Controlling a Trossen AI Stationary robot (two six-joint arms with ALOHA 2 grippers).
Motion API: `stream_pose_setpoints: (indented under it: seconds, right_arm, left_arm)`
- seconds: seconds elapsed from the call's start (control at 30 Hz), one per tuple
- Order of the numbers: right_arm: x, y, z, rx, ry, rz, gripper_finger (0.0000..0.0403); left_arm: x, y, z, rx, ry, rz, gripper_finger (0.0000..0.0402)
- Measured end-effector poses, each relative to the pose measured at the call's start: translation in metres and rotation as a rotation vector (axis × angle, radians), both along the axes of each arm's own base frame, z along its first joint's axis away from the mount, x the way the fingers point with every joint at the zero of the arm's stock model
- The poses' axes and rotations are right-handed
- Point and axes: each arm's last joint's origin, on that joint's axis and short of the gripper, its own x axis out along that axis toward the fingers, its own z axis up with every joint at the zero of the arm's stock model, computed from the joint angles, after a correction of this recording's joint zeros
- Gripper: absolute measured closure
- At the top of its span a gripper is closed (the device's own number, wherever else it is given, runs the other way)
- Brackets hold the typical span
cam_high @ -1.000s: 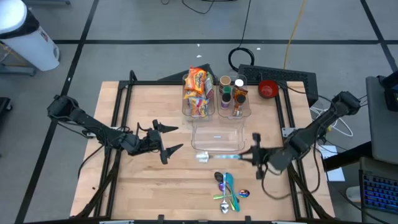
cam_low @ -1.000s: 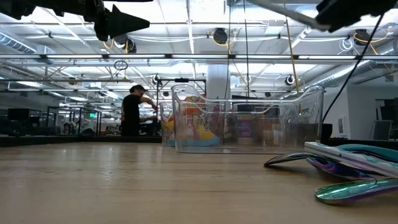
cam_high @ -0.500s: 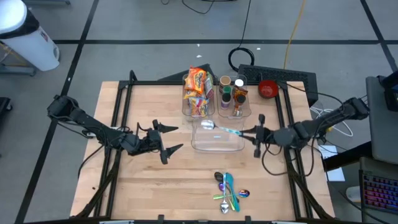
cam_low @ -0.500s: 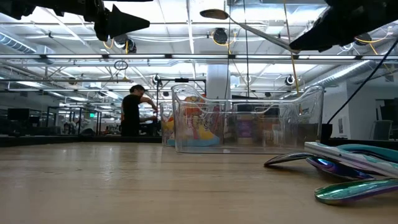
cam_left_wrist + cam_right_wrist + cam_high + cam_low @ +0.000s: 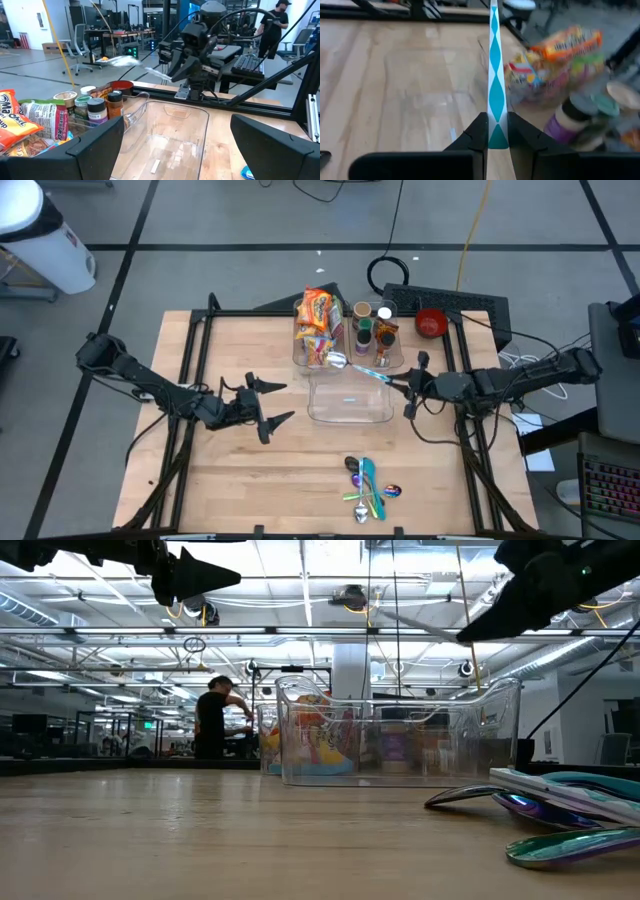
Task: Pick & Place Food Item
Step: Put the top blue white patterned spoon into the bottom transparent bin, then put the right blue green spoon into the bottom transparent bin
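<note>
While my right tool (image 5: 412, 387) pinches the spoon (image 5: 352, 367) by its handle tip, it could swivel; left tool (image 5: 268, 402) gapes idle.

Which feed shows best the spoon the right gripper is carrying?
The high view: the whole spoon shows, bowl over the snack bin, handle in the right gripper. The right wrist view shows only its teal-patterned handle, clamped. The left wrist view shows it blurred; the low view shows only a sliver.

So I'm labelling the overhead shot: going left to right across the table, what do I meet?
Open left end effector → orange snack bags → jars in clear bin → right end effector gripping teal-handled spoon.
</note>
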Motion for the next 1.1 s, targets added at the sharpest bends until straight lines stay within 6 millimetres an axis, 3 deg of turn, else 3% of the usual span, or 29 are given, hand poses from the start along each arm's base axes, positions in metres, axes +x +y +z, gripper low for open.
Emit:
stream_pose_setpoints:
  seconds: [0.27, 0.53, 0.77, 0.93, 1.1]
  right_arm:
    - [0.003, 0.001, -0.031, 0.179, 0.117, -0.011, 0.0367]
    - [0.017, 0.004, -0.038, 0.261, 0.184, 0.103, 0.0367]
    - [0.014, 0.008, -0.041, 0.317, 0.223, 0.114, 0.0365]
    - [0.015, 0.009, -0.039, 0.340, 0.198, 0.106, 0.0343]
    - [0.020, 0.012, -0.034, 0.302, 0.101, 0.165, 0.0291]
  left_arm:
    - [0.000, 0.000, 0.000, 0.000, 0.000, 0.000, 0.0027]
    - [0.000, 0.000, 0.000, 0.000, 0.000, 0.000, 0.0027]
    - [0.000, 0.000, 0.000, 0.000, 0.000, 0.000, 0.0027]
    - [0.000, 0.000, 0.000, 0.000, 0.000, 0.000, 0.0027]
    - [0.000, 0.000, 0.000, 0.000, 0.000, 0.000, 0.0027]
